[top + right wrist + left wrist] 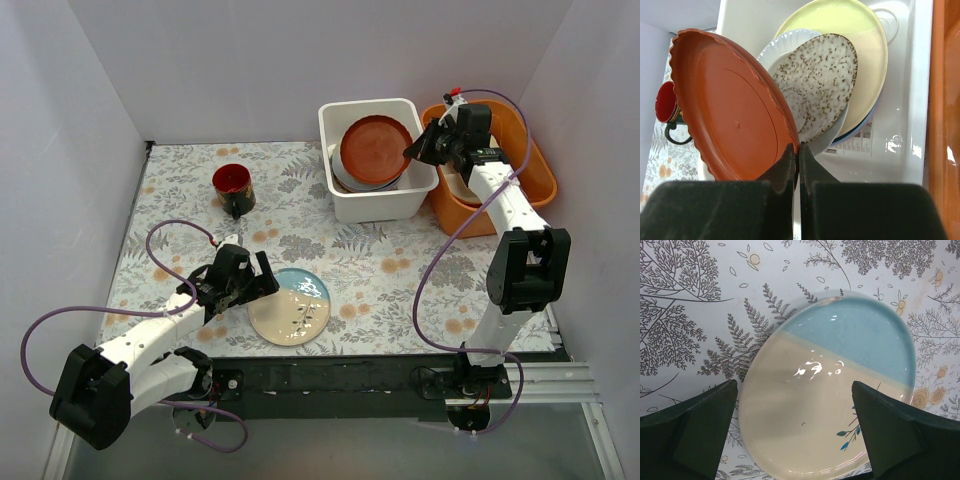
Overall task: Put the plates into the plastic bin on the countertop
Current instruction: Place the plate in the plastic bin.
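Reaching low from its base at the near left, the left arm points its tool [265,275] at the cream-and-blue plate [290,307], fingers spread wide either side of its near rim; contact cannot be told. That plate is round, glossy, half sky blue and half cream, and lies flat on the leaf-patterned surface [380,270]. The right arm stands tall and folds forward over the white bin [375,205]. Its tool [796,147] is pressed nearly together, pinching the scalloped rim of the matte red-brown plate [375,148], which is tilted above the stack inside. Under it lie a speckled oval dish [825,75], a fluted white plate [780,45] and a pale yellow plate [865,45]. An orange tub [470,215] is just beside the bin, and a red cup [232,185] stands far left.
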